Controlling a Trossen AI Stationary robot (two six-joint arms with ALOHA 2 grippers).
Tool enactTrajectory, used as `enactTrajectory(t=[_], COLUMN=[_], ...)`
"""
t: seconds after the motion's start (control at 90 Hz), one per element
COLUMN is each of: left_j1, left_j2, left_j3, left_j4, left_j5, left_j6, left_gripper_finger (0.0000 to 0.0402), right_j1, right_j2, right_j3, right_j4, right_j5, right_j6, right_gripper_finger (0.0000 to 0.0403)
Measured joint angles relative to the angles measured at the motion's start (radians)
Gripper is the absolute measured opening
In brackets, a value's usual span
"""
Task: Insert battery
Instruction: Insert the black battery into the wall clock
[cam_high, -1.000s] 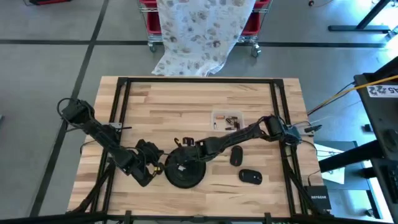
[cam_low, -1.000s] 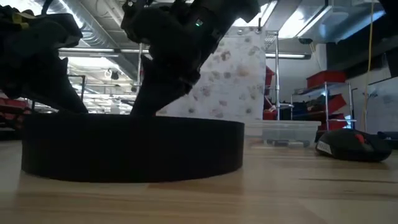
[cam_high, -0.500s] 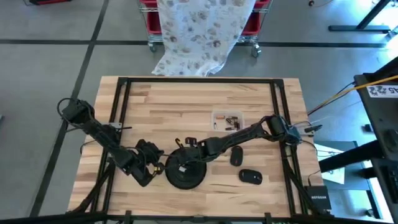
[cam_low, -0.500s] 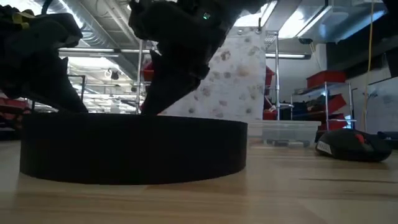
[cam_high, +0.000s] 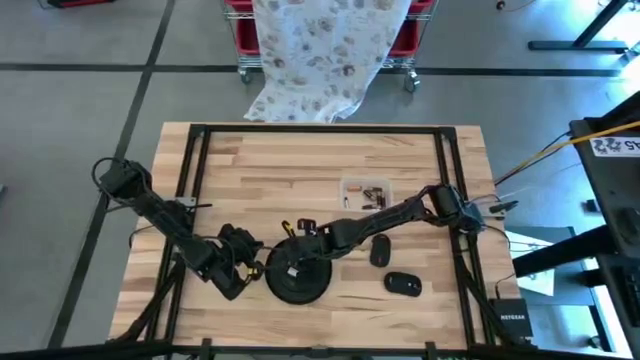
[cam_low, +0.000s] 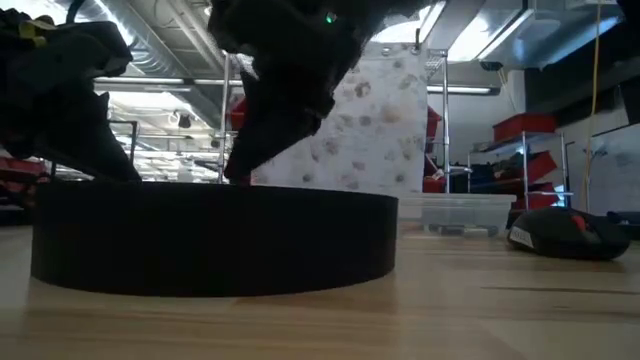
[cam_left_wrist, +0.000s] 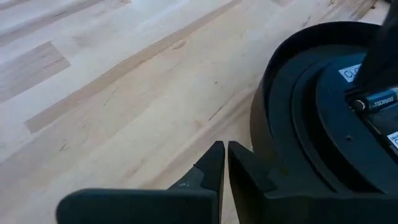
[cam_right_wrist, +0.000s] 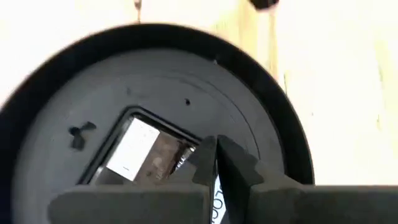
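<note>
One battery (cam_right_wrist: 166, 157) just beside right pincer (cam_right_wrist: 216, 163) tips.

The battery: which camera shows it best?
The left wrist view: the battery lies in the round black device, its label readable. The right wrist view shows it blurred, partly behind the right hand. The high and low views hide it.
</note>
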Motion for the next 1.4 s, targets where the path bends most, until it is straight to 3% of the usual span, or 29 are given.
enactTrajectory(t=[0.244, 1.4], left_j1=[0.000, 0.000], left_j2=[0.000, 0.000], left_j3=[0.000, 0.000], left_j4=[0.001, 0.005], left_j5=[0.000, 0.000], left_j6=[0.000, -0.001], left_gripper_finger=[0.0003, 0.0003], right_j1=[0.000, -0.001], right_j2=[0.001, 0.037], right_j3=[0.000, 0.002], right_j4=[-0.005, 0.016], right_j5=[-0.085, -0.076], right_j6=[0.023, 0.038], right_gripper_finger=[0.0000, 0.0000])
